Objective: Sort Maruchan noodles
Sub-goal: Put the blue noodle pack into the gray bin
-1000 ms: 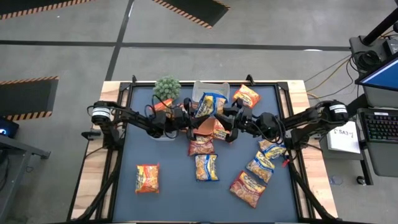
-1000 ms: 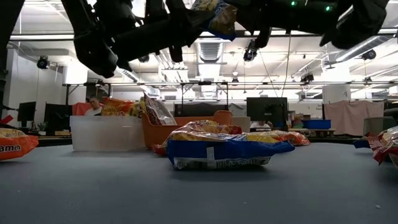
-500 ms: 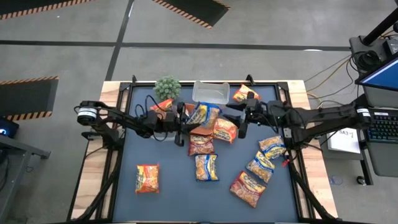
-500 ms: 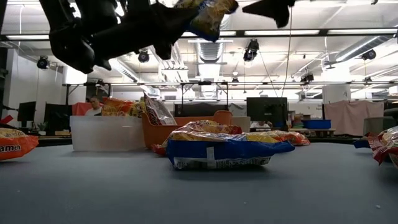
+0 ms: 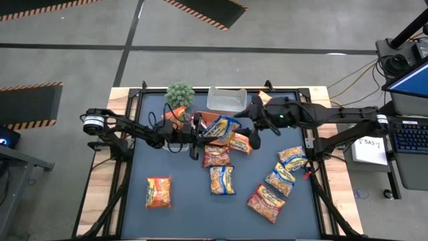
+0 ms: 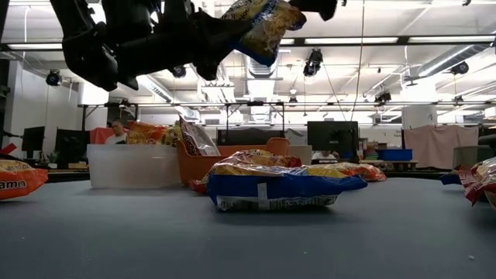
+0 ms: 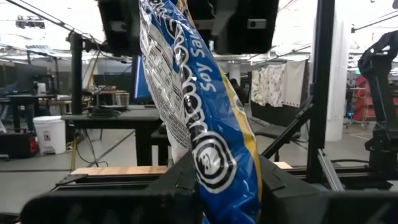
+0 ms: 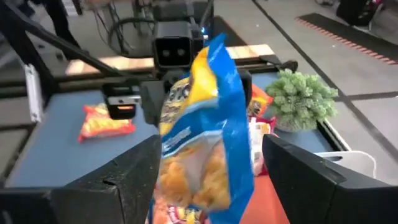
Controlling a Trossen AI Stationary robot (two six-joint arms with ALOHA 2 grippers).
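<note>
A blue-and-yellow noodle packet (image 5: 222, 125) is held in the air by my left gripper (image 5: 198, 129), which is shut on it above the table's middle. It also shows in the low view (image 6: 263, 23). My right gripper (image 5: 250, 127) is open just to the packet's right. In the right wrist view its fingers (image 8: 124, 180) stand wide on either side of the packet (image 8: 205, 149) without touching it. Other packets lie flat on the blue mat: an orange one (image 5: 158, 191), a blue one (image 5: 222, 179) and a red one (image 5: 216, 155). My left gripper pinches one end of the packet (image 7: 211, 177) between its two fingers. The fingers come level from the table's left. The packet stands out beyond the fingers edge-on toward the right gripper, lifted clear of the table and of the packets below.
A clear tub (image 5: 226, 99) and a small green plant (image 5: 179, 95) stand at the far edge. An orange tray (image 6: 232, 159) and a second clear tub (image 6: 128, 167) stand behind the pile. More packets lie at the right (image 5: 279, 179) (image 5: 266, 202) (image 5: 292, 158).
My right gripper has opened wider beside the packet. My left gripper has kept the packet and carried it a little toward the table's near edge.
</note>
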